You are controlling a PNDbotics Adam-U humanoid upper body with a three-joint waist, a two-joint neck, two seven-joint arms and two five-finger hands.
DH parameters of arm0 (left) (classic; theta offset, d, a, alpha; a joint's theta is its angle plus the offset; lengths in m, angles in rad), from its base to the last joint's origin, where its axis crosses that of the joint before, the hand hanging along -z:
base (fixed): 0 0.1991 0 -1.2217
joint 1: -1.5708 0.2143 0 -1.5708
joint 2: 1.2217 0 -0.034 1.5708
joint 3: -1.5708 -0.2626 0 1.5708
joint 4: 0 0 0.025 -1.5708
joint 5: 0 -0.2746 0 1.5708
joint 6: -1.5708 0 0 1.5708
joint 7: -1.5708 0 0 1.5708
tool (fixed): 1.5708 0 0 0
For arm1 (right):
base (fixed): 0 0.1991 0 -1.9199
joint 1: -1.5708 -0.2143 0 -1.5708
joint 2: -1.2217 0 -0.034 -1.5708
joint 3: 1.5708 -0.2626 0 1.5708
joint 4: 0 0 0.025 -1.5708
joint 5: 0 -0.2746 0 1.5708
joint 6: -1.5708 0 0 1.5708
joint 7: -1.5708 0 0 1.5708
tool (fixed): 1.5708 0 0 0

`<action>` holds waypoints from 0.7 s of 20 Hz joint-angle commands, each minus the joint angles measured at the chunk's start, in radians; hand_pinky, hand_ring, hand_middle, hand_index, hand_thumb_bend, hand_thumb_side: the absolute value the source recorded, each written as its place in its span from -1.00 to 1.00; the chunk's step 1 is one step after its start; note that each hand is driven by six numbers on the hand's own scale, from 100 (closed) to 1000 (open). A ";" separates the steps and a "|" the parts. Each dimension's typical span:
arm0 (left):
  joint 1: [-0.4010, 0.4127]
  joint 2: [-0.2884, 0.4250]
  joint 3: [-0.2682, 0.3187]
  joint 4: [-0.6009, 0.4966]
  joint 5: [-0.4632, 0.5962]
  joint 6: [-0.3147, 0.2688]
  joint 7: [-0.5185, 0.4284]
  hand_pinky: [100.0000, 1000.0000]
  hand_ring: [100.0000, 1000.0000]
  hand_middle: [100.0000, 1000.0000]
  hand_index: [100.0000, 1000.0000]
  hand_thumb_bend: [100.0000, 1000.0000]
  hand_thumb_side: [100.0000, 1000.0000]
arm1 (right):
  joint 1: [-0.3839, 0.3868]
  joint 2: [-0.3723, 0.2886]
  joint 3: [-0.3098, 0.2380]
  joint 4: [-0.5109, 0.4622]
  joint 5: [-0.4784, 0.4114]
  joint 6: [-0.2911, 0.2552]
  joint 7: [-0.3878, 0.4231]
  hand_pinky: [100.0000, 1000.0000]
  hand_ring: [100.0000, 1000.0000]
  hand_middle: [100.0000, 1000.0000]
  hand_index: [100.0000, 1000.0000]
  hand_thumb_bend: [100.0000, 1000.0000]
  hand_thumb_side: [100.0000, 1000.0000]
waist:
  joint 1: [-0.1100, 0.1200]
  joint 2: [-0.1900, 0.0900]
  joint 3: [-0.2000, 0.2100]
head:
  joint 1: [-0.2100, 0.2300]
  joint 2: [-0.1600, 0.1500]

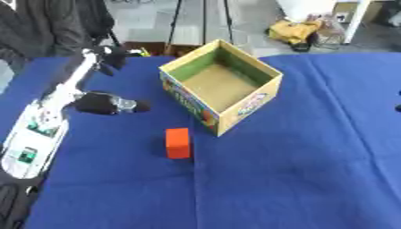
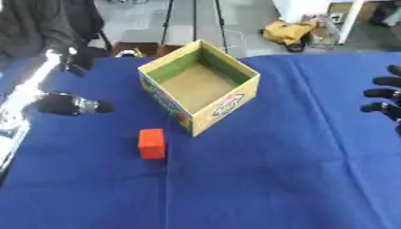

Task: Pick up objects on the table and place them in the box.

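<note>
**Orange block waits beside an empty box**

A small orange rectangular block (image 1: 178, 142) lies on the blue cloth-covered table (image 1: 297, 179), just near and left of the open cardboard box with a green inner wall and printed sides (image 1: 222, 85). The box stands askew, one corner pointing at the block, and its floor looks bare. Nothing holds the block.

The left arm, white and silver, runs up the left side; the left hand (image 1: 109, 56) is a dark shape at the far left of the table, well apart from the block, and whether its fingers are curled or straight cannot be made out. A black rounded part with a silver end (image 1: 106, 103) sits beside the arm; it is one of those fingers. The right hand (image 2: 381, 100) shows only at the right edge of the right eye view, fingers spread and holding nothing.

The risks, as I judge them: a reach from the left could sweep the arm into the box and shift it. The block lies close to the box's near corner, so fingers closing there may nudge the wall or push the block away. A low carry could catch the rim.
</note>
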 commanded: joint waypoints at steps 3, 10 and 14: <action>-0.085 -0.011 -0.082 0.062 -0.200 -0.020 -0.136 0.24 0.27 0.20 0.51 0.88 -0.34 | -0.009 -0.027 -0.003 -0.017 -0.011 0.000 0.005 -0.03 0.23 0.26 0.62 -1.00 0.04 | -0.003 -0.015 -0.008 | 0.005 -0.004; -0.107 -0.054 -0.137 0.178 -0.270 -0.062 -0.175 0.22 0.17 0.12 0.46 0.81 -0.39 | -0.011 -0.025 -0.001 -0.016 -0.012 0.001 0.007 -0.03 0.23 0.26 0.62 -0.99 0.03 | 0.000 -0.014 -0.017 | 0.007 -0.007; -0.102 -0.069 -0.147 0.215 -0.265 -0.080 -0.177 0.20 0.16 0.10 0.44 0.80 -0.40 | -0.012 -0.024 -0.001 -0.016 -0.012 0.001 0.007 -0.03 0.23 0.26 0.62 -0.99 0.03 | -0.001 -0.013 -0.019 | 0.008 -0.008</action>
